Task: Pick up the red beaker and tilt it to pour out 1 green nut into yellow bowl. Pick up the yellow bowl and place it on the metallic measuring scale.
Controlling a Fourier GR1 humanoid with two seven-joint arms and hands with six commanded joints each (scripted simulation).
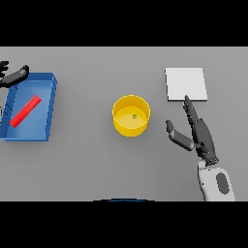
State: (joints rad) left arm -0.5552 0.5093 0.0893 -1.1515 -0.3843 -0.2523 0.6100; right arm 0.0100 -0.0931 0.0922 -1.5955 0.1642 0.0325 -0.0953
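The blue tray (48, 109), cut off at the left edge, holds the red beaker (25, 111) lying flat. The scale (186, 84) lies right. The right hand (201, 135) is released. The yellow bowl (131, 115) contains the green nut (134, 116). The left hand (13, 76) is partly cropped, fingers extended.

bare table lies between yellow bowl (131, 116) and measuring scale (186, 84).
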